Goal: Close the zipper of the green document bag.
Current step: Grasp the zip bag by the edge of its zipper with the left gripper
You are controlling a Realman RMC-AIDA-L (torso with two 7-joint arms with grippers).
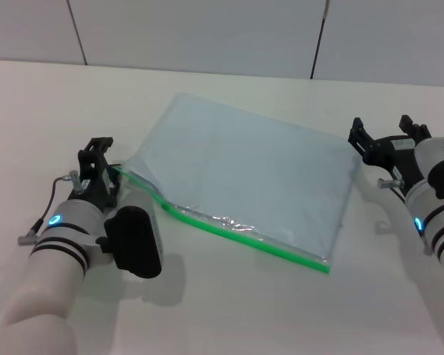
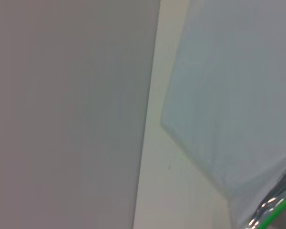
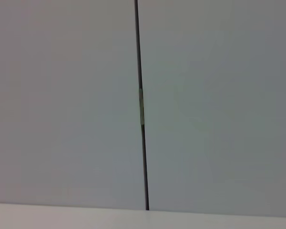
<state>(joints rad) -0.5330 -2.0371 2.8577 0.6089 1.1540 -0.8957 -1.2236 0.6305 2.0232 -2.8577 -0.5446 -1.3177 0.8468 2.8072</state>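
Gripping end: the zipper (image 1: pixel 229 231) corner at 9 o'clock is right by the part-open left gripper (image 1: pixel 107 174) fingers, not pinched.
Right gripper (image 1: pixel 385 144): fingers spread, nothing held.
Risk: the green document bag (image 1: pixel 251 177) could slide on the table (image 1: pixel 229 310) unless pinned.

A plain white table (image 1: pixel 229 310) carries the green document bag (image 1: pixel 244 177), which lies flat at its middle, the bag's bright green zipper (image 1: pixel 237 233) edge facing the table's near side.
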